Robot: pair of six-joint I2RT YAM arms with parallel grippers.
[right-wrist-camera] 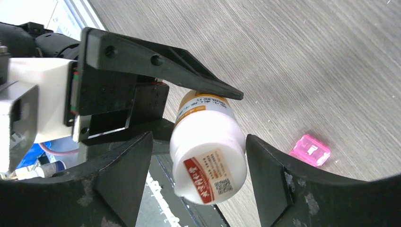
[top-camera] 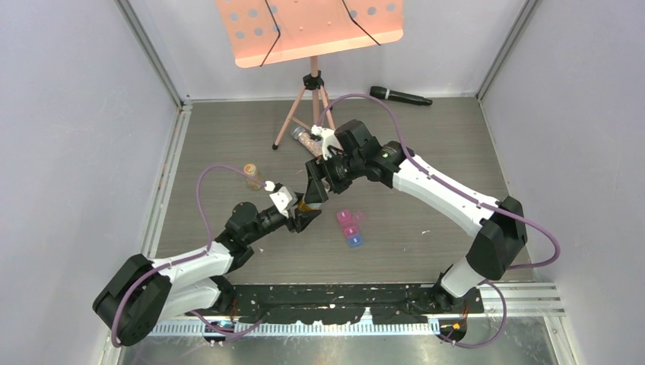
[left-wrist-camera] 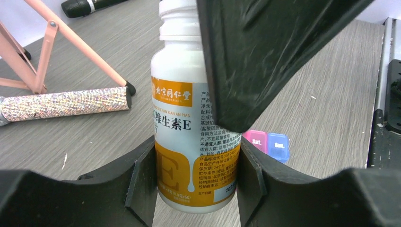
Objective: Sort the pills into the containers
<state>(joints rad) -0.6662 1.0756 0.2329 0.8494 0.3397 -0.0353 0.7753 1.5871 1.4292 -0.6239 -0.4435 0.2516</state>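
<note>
One bottle at middle of tabletop, left hand clamped on its body, right hand spread around its top, not touching, one three-compartment pill-box near

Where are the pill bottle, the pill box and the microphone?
pill bottle (left-wrist-camera: 179,142), left wrist view, on its label.
pill box (top-camera: 350,229), top view, on its middle compartment.
microphone (top-camera: 401,96), top view, on its handle.

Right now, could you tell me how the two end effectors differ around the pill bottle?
The left end effector clamps the pill bottle by its labelled body, touching both sides; the right end effector straddles the white cap with gaps either side. The left sits low, the right above. Both surround one bottle.
</note>
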